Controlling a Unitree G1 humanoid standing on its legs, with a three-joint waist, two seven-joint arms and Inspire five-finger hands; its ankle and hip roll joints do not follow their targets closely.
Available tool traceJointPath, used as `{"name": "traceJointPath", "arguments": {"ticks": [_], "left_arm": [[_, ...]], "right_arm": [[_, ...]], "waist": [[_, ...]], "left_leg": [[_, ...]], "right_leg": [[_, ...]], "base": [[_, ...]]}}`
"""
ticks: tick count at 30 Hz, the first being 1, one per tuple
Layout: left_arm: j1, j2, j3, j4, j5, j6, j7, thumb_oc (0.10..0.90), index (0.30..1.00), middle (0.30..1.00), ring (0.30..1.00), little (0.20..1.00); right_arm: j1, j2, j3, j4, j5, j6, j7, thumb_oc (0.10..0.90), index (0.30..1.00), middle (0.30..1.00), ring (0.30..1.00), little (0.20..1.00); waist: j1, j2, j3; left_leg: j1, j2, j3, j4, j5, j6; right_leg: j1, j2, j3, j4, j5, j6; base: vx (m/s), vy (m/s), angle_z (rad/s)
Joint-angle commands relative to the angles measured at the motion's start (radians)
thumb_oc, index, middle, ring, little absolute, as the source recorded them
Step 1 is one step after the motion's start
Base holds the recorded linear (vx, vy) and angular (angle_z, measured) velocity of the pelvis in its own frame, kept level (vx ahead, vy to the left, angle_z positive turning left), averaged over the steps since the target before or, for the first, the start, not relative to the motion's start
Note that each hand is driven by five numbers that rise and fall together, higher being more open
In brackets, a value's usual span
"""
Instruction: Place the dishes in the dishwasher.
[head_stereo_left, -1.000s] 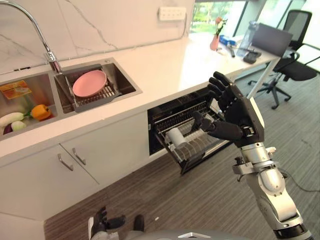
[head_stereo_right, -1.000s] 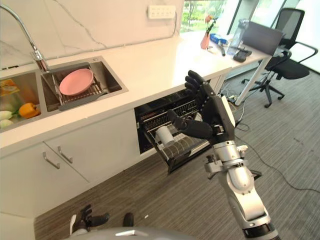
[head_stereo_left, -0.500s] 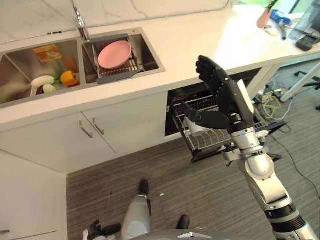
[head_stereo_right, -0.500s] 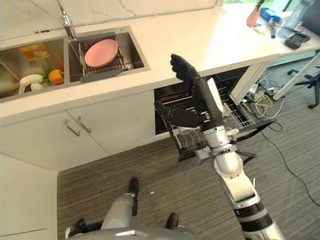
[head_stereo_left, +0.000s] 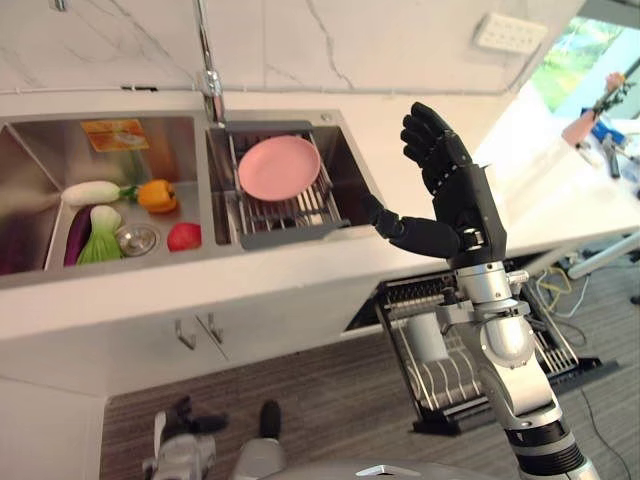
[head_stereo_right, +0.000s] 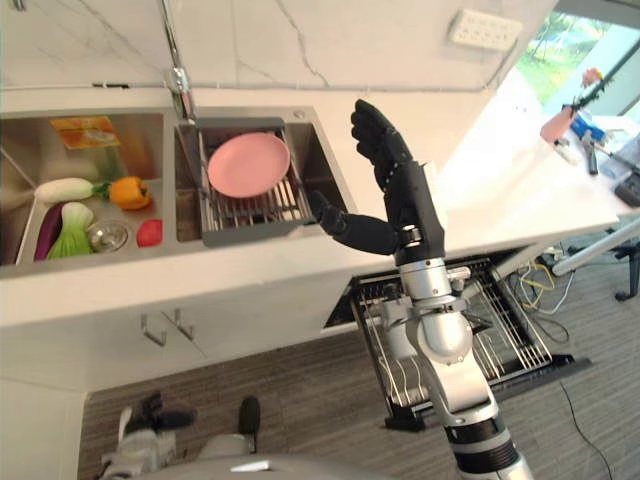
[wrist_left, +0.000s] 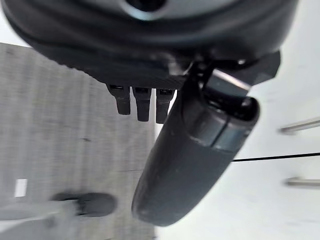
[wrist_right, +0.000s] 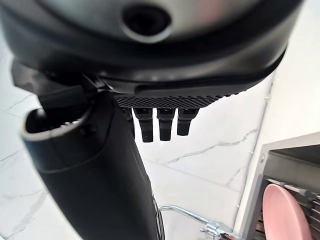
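**Right hand now raised beside the sink, plate not yet taken**

The right hand (head_stereo_left: 452, 200) is held up with its fingers (head_stereo_left: 432, 143) straight and spread and its thumb (head_stereo_left: 405, 232) jutting out toward the sink — it holds nothing. Its own wrist view agrees: the fingers extend in a row with bare marble wall past them. Just beyond the thumb tip, and lower, sits the round pink plate (head_stereo_left: 279, 167), lying flat on the metal wire rack (head_stereo_left: 285, 212) in the near basin of the stainless steel double sink (head_stereo_left: 345, 160). Thumb and plate are near but apart.

A second ago the hand stood in front of the pulled-out dishwasher rack (head_stereo_right: 500, 340), and the sink lay far off to the left of the fingers. The whole view has since swung toward the sink, so the camera turned; the hand kept its open pose while coming to stand next to the plate. That suggests the reach for the dish is about to begin — the grasp itself is still ahead.

Below the hand and behind its forearm, the dark wire dishwasher rack stands drawn out of the cabinet, a white cup (head_stereo_left: 427, 338) already in it. Farther from the fingers, the far basin holds vegetables (head_stereo_left: 120, 205).

The left hand (wrist_left: 190, 150) hangs low over the grey striped floor (wrist_left: 60, 130), fingers relaxed, idle.
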Motion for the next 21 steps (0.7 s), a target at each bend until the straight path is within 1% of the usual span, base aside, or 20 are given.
{"name": "traceJointPath", "arguments": {"ticks": [1, 3, 4, 5, 6, 7, 8, 9, 10, 11, 12, 13, 14, 15, 16, 18, 19, 20, 21], "left_arm": [[0.038, 0.009, -0.061, 0.026, -0.006, -0.015, 0.025, 0.8, 0.9, 0.9, 0.9, 0.9], [0.046, 0.003, -0.072, 0.014, -0.001, -0.018, 0.018, 0.8, 0.9, 0.9, 0.9, 0.9], [0.046, 0.003, -0.072, 0.014, -0.001, -0.018, 0.018, 0.8, 0.9, 0.9, 0.9, 0.9], [0.055, 0.001, -0.072, 0.015, -0.001, -0.022, 0.016, 0.8, 0.9, 0.9, 0.9, 0.9], [0.055, 0.001, -0.072, 0.014, -0.001, -0.022, 0.016, 0.8, 0.9, 0.9, 0.9, 0.9], [0.07, -0.006, -0.074, 0.024, 0.004, -0.025, 0.007, 0.8, 0.9, 0.9, 0.9, 0.9], [0.083, -0.014, -0.09, 0.035, 0.014, -0.031, 0.005, 0.8, 0.9, 0.9, 0.9, 0.9], [0.092, -0.023, -0.088, 0.04, 0.002, -0.035, -0.003, 0.8, 0.9, 0.9, 0.9, 0.9], [0.092, -0.023, -0.088, 0.04, 0.002, -0.035, -0.003, 0.8, 0.9, 0.9, 0.9, 0.9], [0.109, -0.038, -0.074, 0.043, -0.026, -0.04, -0.012, 0.8, 0.9, 0.9, 0.9, 0.9], [0.124, -0.054, -0.079, 0.034, -0.052, -0.049, -0.023, 0.8, 0.9, 0.9, 0.9, 0.9], [0.123, -0.058, -0.092, 0.032, -0.054, -0.05, -0.029, 0.8, 0.9, 0.9, 0.9, 0.9], [0.121, -0.061, -0.101, 0.032, -0.049, -0.05, -0.033, 0.8, 0.9, 0.9, 0.9, 0.9], [0.113, -0.064, -0.109, 0.033, -0.03, -0.048, -0.038, 0.8, 0.9, 0.9, 0.9, 0.9], [0.109, -0.067, -0.108, 0.034, -0.034, -0.048, -0.034, 0.8, 0.9, 0.9, 0.9, 0.9], [0.109, -0.067, -0.108, 0.034, -0.034, -0.049, -0.034, 0.8, 0.9, 0.9, 0.9, 0.9], [0.111, -0.071, -0.105, 0.031, -0.035, -0.048, -0.031, 0.8, 0.9, 0.9, 0.9, 0.9], [0.112, -0.071, -0.106, 0.03, -0.034, -0.048, -0.031, 0.8, 0.9, 0.9, 0.9, 0.9], [0.119, -0.074, -0.107, 0.03, -0.033, -0.048, -0.03, 0.8, 0.9, 0.9, 0.9, 0.9]], "right_arm": [[-0.056, -0.031, -0.079, -0.067, -0.003, -0.086, -0.01, 0.8, 0.9, 0.9, 0.9, 0.9], [-0.045, -0.036, -0.089, -0.063, -0.007, -0.09, -0.006, 0.8, 0.9, 0.9, 0.9, 0.9], [-0.045, -0.036, -0.089, -0.063, -0.007, -0.09, -0.006, 0.8, 0.9, 0.9, 0.9, 0.9], [-0.037, -0.046, -0.097, -0.064, -0.009, -0.093, -0.002, 0.8, 0.9, 0.9, 0.9, 0.9], [-0.037, -0.046, -0.097, -0.064, -0.009, -0.093, -0.002, 0.8, 0.9, 0.9, 0.9, 0.9], [-0.011, -0.057, -0.116, -0.07, -0.001, -0.106, 0.009, 0.8, 0.9, 0.9, 0.9, 0.9], [0.01, -0.063, -0.129, -0.087, 0.027, -0.131, 0.029, 0.8, 0.9, 0.9, 0.9, 0.9], [0.019, -0.062, -0.139, -0.089, 0.033, -0.146, 0.033, 0.8, 0.9, 0.9, 0.9, 0.9], [0.019, -0.062, -0.139, -0.089, 0.033, -0.146, 0.033, 0.8, 0.9, 0.9, 0.9, 0.9], [0.028, -0.062, -0.149, -0.094, 0.04, -0.157, 0.038, 0.8, 0.9, 0.9, 0.9, 0.9], [0.035, -0.065, -0.164, -0.098, 0.044, -0.176, 0.042, 0.8, 0.9, 0.9, 0.9, 0.9], [0.037, -0.074, -0.173, -0.099, 0.05, -0.186, 0.046, 0.8, 0.9, 0.9, 0.9, 0.9], [0.038, -0.076, -0.177, -0.1, 0.056, -0.194, 0.048, 0.8, 0.9, 0.9, 0.9, 0.9], [0.052, -0.082, -0.194, -0.108, 0.056, -0.202, 0.043, 0.8, 0.9, 0.9, 0.9, 0.9], [0.052, -0.088, -0.195, -0.108, 0.052, -0.203, 0.042, 0.8, 0.9, 0.9, 0.9, 0.9], [0.051, -0.088, -0.195, -0.108, 0.052, -0.203, 0.042, 0.8, 0.9, 0.9, 0.9, 0.9], [0.05, -0.104, -0.207, -0.094, 0.042, -0.201, 0.031, 0.8, 0.9, 0.9, 0.9, 0.9], [0.05, -0.104, -0.206, -0.094, 0.042, -0.202, 0.031, 0.8, 0.9, 0.9, 0.9, 0.9], [0.049, -0.107, -0.207, -0.094, 0.052, -0.199, 0.035, 0.8, 0.9, 0.9, 0.9, 0.9]], "waist": [[-0.008, 0.038, -0.011], [-0.019, 0.06, 0.004], [-0.019, 0.06, 0.004], [-0.024, 0.069, 0.011], [-0.023, 0.068, 0.01], [-0.038, 0.083, 0.017], [-0.063, 0.097, 0.025], [-0.073, 0.102, 0.029], [-0.073, 0.102, 0.029], [-0.082, 0.103, 0.037], [-0.096, 0.109, 0.05], [-0.112, 0.11, 0.052], [-0.122, 0.107, 0.05], [-0.124, 0.093, 0.042], [-0.122, 0.093, 0.045], [-0.123, 0.093, 0.046], [-0.113, 0.088, 0.021], [-0.114, 0.088, 0.025], [-0.108, 0.089, 0.017]], "left_leg": [[0.019, -0.018, -0.076, 0.003, -0.076, -0.052], [0.038, -0.025, -0.124, 0.003, -0.08, -0.035], [0.038, -0.025, -0.124, 0.003, -0.08, -0.035], [0.046, -0.025, -0.137, 0.003, -0.082, -0.03], [0.046, -0.025, -0.136, 0.003, -0.082, -0.03], [0.063, -0.032, -0.179, 0.003, -0.092, -0.025], [0.08, -0.034, -0.224, 0.003, -0.094, -0.027], [0.087, -0.035, -0.244, 0.003, -0.095, -0.028], [0.087, -0.035, -0.244, 0.003, -0.095, -0.028], [0.099, -0.041, -0.27, 0.003, -0.096, -0.031], [0.11, -0.046, -0.306, 0.003, -0.096, -0.04], [0.118, -0.053, -0.33, 0.003, -0.101, -0.045], [0.126, -0.063, -0.35, 0.003, -0.105, -0.05], [0.129, -0.085, -0.372, 0.003, -0.105, -0.06], [0.133, -0.085, -0.372, 0.003, -0.104, -0.066], [0.133, -0.085, -0.372, 0.003, -0.104, -0.066], [0.13, -0.087, -0.368, 0.003, -0.106, -0.079], [0.135, -0.087, -0.37, 0.003, -0.108, -0.079], [0.137, -0.086, -0.366, 0.003, -0.11, -0.082]], "right_leg": [[-0.018, 0.028, 0.075, 0.075, 0.005, 0.005], [-0.063, 0.068, 0.131, 0.196, 0.004, -0.012], [-0.063, 0.068, 0.131, 0.196, 0.004, -0.012], [-0.089, 0.086, 0.148, 0.238, 0.001, -0.02], [-0.089, 0.086, 0.148, 0.239, 0.001, -0.02], [-0.134, 0.136, 0.2, 0.286, -0.029, -0.033], [-0.199, 0.227, 0.239, 0.262, -0.091, -0.057], [-0.23, 0.252, 0.243, 0.246, -0.128, -0.069], [-0.23, 0.252, 0.243, 0.246, -0.128, -0.069], [-0.253, 0.261, 0.231, 0.224, -0.16, -0.079], [-0.274, 0.298, 0.231, 0.155, -0.194, -0.089], [-0.282, 0.328, 0.25, 0.115, -0.209, -0.095], [-0.28, 0.349, 0.268, 0.066, -0.213, -0.098], [-0.218, 0.349, 0.273, -0.047, -0.222, -0.113], [-0.207, 0.34, 0.261, -0.043, -0.221, -0.112], [-0.206, 0.34, 0.26, -0.042, -0.222, -0.111], [-0.155, 0.343, 0.272, -0.128, -0.229, -0.133], [-0.145, 0.343, 0.271, -0.137, -0.227, -0.134], [-0.122, 0.34, 0.262, -0.172, -0.223, -0.139]], "base": [[0.18, 0.177, 0.4], [0.14, 0.154, 0.44], [0.09, 0.092, 0.31], [0.04, 0.032, 0.38], [0.12, 0.084, 0.6], [0.19, 0.08, 0.47], [0.25, 0.078, 0.43], [0.17, 0.026, 0.21], [0.13, -0.021, 0.66], [0.14, -0.041, 0.77], [0.19, -0.056, 0.95], [0.18, -0.052, 0.89], [0.18, -0.057, 1.24], [0.14, -0.061, 1.56], [0.09, -0.048, 1.11], [0.04, -0.065, 0.96], [0.08, -0.112, 1.07], [0.11, -0.16, 0.67], [0.07, -0.084, 0.08]]}}
